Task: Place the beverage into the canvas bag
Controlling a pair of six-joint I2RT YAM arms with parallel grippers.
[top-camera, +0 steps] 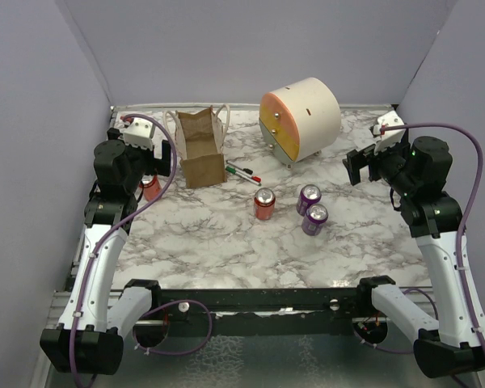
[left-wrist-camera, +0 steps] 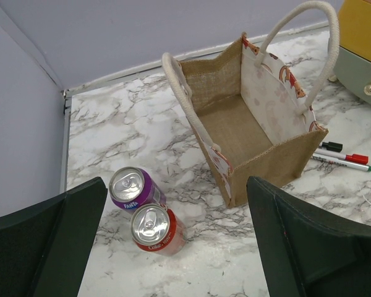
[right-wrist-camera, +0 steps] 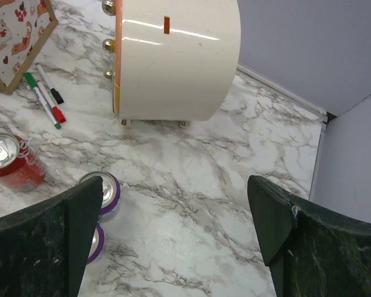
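Canvas bag upright, markers beside, drum near, cans scattered; left claw, right claw wide open, empty.

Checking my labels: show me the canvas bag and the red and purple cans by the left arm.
canvas bag [left-wrist-camera: 275, 162], left wrist view, near end wall.
red can [left-wrist-camera: 149, 224], left wrist view, lid.
purple can [left-wrist-camera: 127, 185], left wrist view, lid.

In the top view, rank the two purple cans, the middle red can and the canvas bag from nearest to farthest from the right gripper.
From the right gripper:
1. purple cans, a pair just to its left.
2. middle red can, farther left, centre.
3. canvas bag, back left.
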